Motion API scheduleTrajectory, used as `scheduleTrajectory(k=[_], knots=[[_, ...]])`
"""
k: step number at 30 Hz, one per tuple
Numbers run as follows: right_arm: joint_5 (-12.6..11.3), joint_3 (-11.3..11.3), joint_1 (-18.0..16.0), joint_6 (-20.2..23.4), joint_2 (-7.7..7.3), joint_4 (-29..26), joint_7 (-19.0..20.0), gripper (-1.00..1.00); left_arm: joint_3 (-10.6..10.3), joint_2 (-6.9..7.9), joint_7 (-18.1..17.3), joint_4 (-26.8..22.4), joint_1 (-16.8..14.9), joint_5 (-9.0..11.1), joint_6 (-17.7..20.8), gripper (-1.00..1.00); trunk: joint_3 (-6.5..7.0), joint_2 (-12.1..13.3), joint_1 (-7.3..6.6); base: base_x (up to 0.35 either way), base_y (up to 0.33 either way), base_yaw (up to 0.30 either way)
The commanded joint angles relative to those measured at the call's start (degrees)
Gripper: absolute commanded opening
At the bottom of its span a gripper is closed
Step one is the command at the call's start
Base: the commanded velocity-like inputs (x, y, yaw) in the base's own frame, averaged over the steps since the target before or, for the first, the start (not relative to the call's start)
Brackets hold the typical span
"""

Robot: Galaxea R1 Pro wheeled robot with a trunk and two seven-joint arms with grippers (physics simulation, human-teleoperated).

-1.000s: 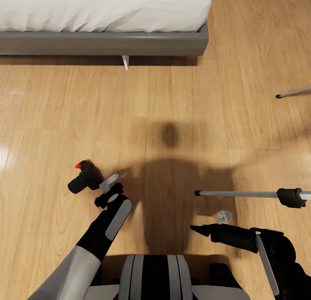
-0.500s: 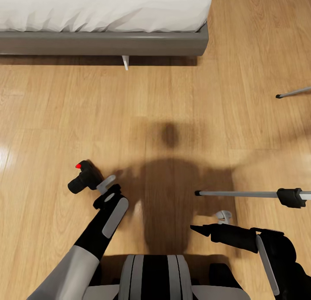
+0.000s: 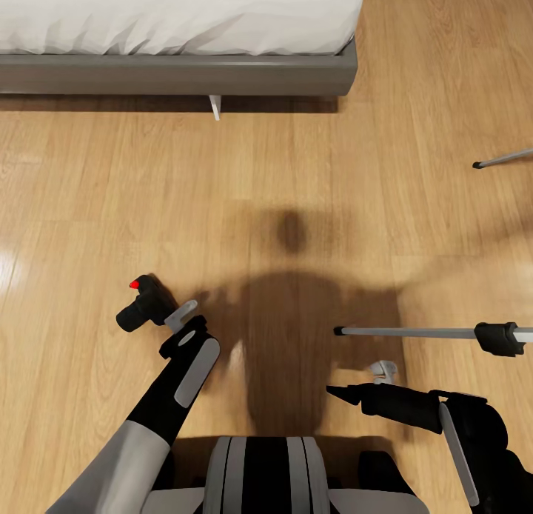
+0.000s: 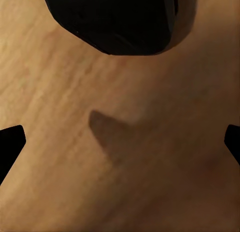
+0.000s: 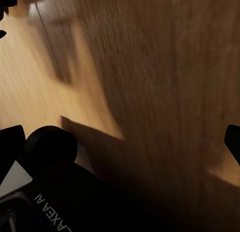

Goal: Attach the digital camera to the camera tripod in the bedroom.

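**Closing in on the camera**

You are bringing your left gripper (image 3: 180, 314) down beside the camera (image 3: 142, 306), which is lying on the floor (image 3: 296, 166) near the bed (image 3: 178, 73). Your jaws are standing spread, grasping nothing; the camera is sitting just beyond the fingertips. Ease forward until its body is lying between them before clenching. The tripod (image 3: 444, 333) is waiting at your right. Your right gripper's (image 5: 120, 137) jaws are probably released too, though that view is dim.

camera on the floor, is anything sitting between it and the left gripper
Nothing visible does. The camera lies on bare wood floor just ahead of the left gripper, whose fingers are spread in the left wrist view, with only floor and shadow between them and the camera.
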Motion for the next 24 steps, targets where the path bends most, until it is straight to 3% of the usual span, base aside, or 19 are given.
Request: scheduleTrajectory(k=[1,24], knots=[[0.01,-0.05,-0.03,0.42,0.00,-0.02,0.20,1.00,-0.06,0.02,0.34,-0.08,-0.02,0.03,0.55,1.00,-0.03,-0.01,-0.01,0.000,0.000,0.000],[-0.06,-0.04,-0.03,0.42,0.00,-0.02,0.20,1.00,-0.06,0.10,0.46,-0.10,-0.02,-0.05,0.58,1.00,-0.03,-0.01,-0.01,0.012,0.000,0.000]])
